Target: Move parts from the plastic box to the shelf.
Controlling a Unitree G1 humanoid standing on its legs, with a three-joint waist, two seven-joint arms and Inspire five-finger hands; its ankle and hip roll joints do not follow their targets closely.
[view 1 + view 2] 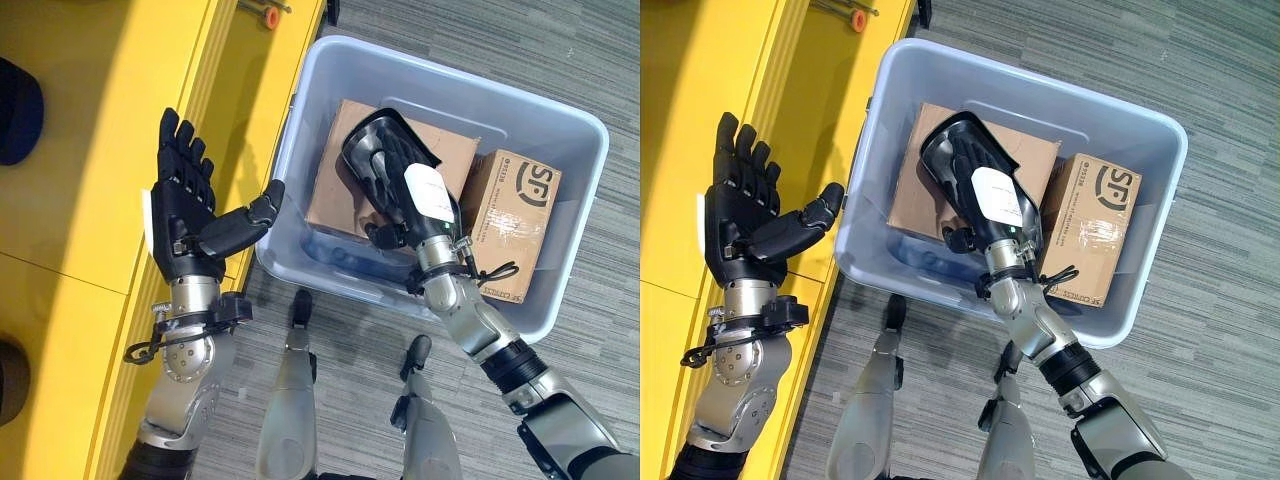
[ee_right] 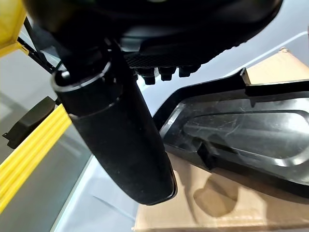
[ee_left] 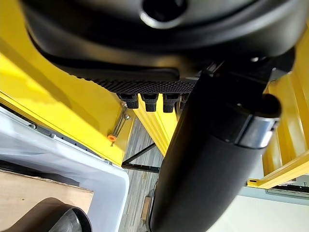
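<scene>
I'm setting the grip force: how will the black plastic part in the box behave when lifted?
The black part looks like a thin glossy moulded shell, so probably light, fairly stiff and somewhat slippery. It lies tilted on a cardboard box under the right hand, so it may slide when nudged.

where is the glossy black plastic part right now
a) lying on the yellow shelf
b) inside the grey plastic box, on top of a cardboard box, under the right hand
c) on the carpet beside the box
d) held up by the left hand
b: the glossy black plastic part lies on the brown cardboard box inside the pale grey plastic box, with the right hand over it; the left hand is open and empty above the yellow shelf.
</scene>
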